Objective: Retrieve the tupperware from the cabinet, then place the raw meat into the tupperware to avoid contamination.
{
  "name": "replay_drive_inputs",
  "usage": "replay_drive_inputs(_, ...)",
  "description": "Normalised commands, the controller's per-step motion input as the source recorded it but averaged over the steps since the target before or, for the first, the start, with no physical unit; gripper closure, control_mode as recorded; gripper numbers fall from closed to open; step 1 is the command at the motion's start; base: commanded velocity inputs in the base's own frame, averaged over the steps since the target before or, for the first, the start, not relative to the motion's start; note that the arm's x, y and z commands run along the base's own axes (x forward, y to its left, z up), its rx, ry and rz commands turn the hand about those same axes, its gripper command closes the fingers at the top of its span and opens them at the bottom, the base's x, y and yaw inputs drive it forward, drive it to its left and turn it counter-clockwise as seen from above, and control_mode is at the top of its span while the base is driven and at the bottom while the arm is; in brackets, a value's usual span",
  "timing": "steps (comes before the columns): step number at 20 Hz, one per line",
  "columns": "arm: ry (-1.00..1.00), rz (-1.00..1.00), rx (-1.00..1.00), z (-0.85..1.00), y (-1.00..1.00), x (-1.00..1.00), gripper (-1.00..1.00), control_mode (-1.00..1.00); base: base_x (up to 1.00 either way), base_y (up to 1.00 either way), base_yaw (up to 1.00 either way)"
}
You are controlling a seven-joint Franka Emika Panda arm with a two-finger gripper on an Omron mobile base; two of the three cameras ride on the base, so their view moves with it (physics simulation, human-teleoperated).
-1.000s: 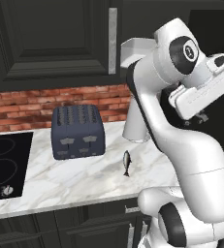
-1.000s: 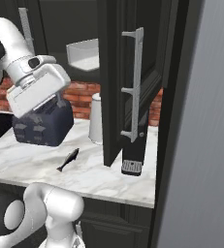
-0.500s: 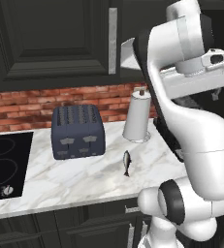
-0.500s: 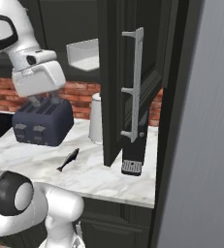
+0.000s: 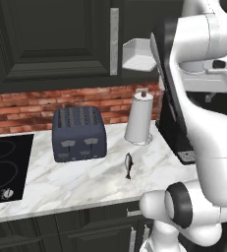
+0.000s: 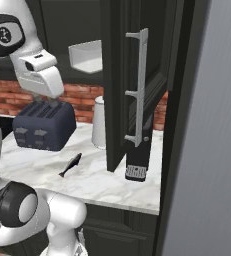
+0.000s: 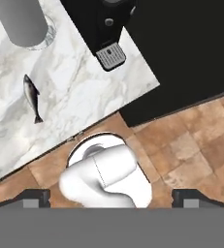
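Looking at this one, the arm is reared up high with the hand at about cabinet height, camera pointing straight down at the tabletop (image 7: 84,92) and the brown floor. The two fingers (image 7: 36,196) sit far apart at the bottom corners of the hand view, so they're spread wide with nothing between them. Makes sense, since nothing has been picked up.

The tupperware (image 5: 139,55) is the white open-top container sitting on the dark shelf inside the cabinet (image 5: 51,44), up beside the hand and off to its side rather than under it. In the right base view the tupperware (image 6: 87,57) shows in the gap behind the cabinet's swung-open door (image 6: 132,80) with the long silver handle (image 6: 141,87). My guess is the door is open so the hand can reach in.

The raw meat (image 7: 32,97), a little dark fish, lies flat on the marble well below the fingers, near the front edge. From the left base view the fish (image 5: 128,165) is between the navy toaster (image 5: 79,133) and the black coffee machine (image 5: 176,133), just in front of the paper-towel roll (image 5: 139,118). It's lying out in the open, so a grab from above should be easy later.

I'd say it's early: the container has to come down first, and the hand needs to turn from facing down toward the shelf.
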Motion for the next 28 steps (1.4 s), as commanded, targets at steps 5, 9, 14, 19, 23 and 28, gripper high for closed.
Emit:
replay_drive_inputs(5, -0.34, -0.03, 0.09, 0.0, 0.24, 0.16, -1.0, -1.0, 0.0, 0.0, 0.0)
replay_drive_inputs(9, -0.26, 0.1, -0.02, 0.0, 0.52, 0.13, -1.0, -1.0, 0.0, 0.0, 0.0)
replay_drive_inputs(14, -0.12, 0.22, -0.08, 0.08, 0.36, 0.18, -1.0, -1.0, 0.0, 0.0, 0.0)
replay_drive_inputs(19, -0.08, 0.28, -0.11, 0.33, 0.05, 0.21, -1.0, -1.0, 0.0, 0.0, 0.0)
replay_drive_inputs(23, -0.16, 0.25, -0.07, 0.1, 0.31, 0.46, -1.0, -1.0, 0.0, 0.0, 0.0)
replay_drive_inputs(28, -0.2, 0.15, -0.06, 0.02, 0.55, 0.61, -1.0, -1.0, 0.0, 0.0, 0.0)
